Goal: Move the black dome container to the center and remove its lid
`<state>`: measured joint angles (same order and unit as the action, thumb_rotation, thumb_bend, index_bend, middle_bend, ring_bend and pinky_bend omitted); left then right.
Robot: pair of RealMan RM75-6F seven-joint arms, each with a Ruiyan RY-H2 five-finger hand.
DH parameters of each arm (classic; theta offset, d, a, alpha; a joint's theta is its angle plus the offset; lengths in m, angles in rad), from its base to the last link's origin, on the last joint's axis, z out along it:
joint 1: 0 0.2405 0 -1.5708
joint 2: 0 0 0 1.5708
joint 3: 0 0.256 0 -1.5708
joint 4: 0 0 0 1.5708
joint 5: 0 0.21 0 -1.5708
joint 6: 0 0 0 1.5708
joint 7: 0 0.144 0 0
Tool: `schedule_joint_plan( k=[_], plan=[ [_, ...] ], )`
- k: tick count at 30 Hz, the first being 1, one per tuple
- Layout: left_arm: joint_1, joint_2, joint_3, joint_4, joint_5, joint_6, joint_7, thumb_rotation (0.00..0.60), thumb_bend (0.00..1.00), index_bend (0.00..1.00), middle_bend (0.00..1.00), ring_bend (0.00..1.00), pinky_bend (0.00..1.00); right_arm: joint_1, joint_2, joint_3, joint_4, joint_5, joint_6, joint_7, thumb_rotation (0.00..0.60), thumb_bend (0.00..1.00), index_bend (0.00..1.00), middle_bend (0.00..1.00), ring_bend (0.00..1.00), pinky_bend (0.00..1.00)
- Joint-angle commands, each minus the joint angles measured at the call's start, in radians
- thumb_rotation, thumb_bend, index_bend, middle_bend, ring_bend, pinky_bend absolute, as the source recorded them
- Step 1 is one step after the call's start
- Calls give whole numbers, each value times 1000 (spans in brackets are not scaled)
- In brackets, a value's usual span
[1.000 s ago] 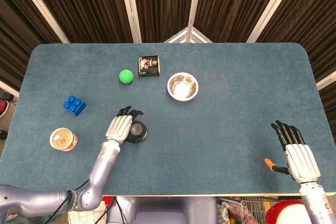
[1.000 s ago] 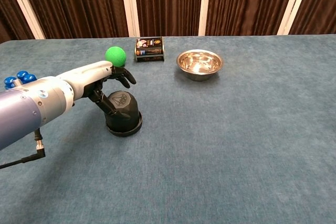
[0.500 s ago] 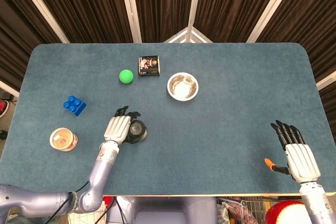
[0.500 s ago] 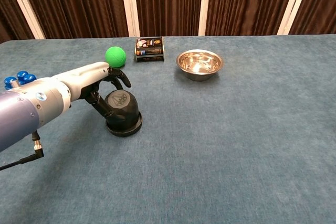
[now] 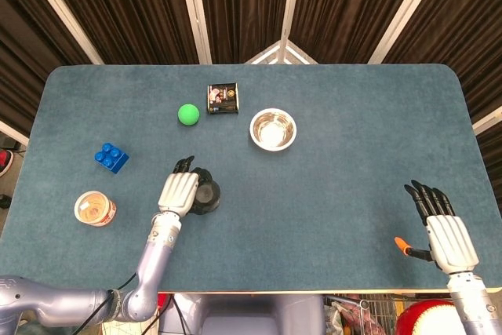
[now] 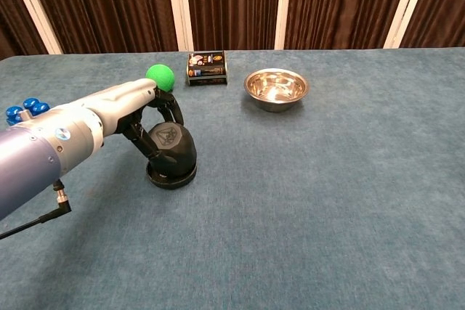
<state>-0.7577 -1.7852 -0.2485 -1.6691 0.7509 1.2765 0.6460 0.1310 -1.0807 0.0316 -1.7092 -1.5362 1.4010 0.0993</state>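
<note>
The black dome container stands left of the table's middle, its dome leaning a little to the right over its base ring. My left hand reaches in from the left and grips the dome, fingers curled over its top and far side and thumb against its near left side. From above, the left hand covers the left half of the dome container. My right hand rests open near the table's front right edge, fingers apart, holding nothing. It does not show in the chest view.
A green ball and a small dark box lie behind the container. A steel bowl sits at the back centre. A blue brick and a round tub are at the left.
My left hand's fingers have closed further around the dome, which now leans slightly on its base. The right hand has not moved.
</note>
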Motion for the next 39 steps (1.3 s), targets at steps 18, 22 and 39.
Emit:
schedule_joint_plan(
  k=[18, 22, 39],
  plan=[
    [-38, -86, -129, 21, -20, -132, -230, 600, 345, 496, 396, 0, 0, -3, -1, -1, -7, -9, 11, -17, 600, 233, 0, 0, 0, 0],
    [-70, -135, -146, 92, -64, -207, -275, 600, 345, 470, 350, 0, 0, -1, -4, 0, -2, -3, 6, -18, 600, 233, 0, 0, 0, 0],
    [-150, -5, -129, -100, -298, -129, -20, 600, 338, 183, 0, 0, 0, -2, 1, -4, -15, -14, 9, -19, 600, 233, 0, 0, 0, 0]
  ],
)
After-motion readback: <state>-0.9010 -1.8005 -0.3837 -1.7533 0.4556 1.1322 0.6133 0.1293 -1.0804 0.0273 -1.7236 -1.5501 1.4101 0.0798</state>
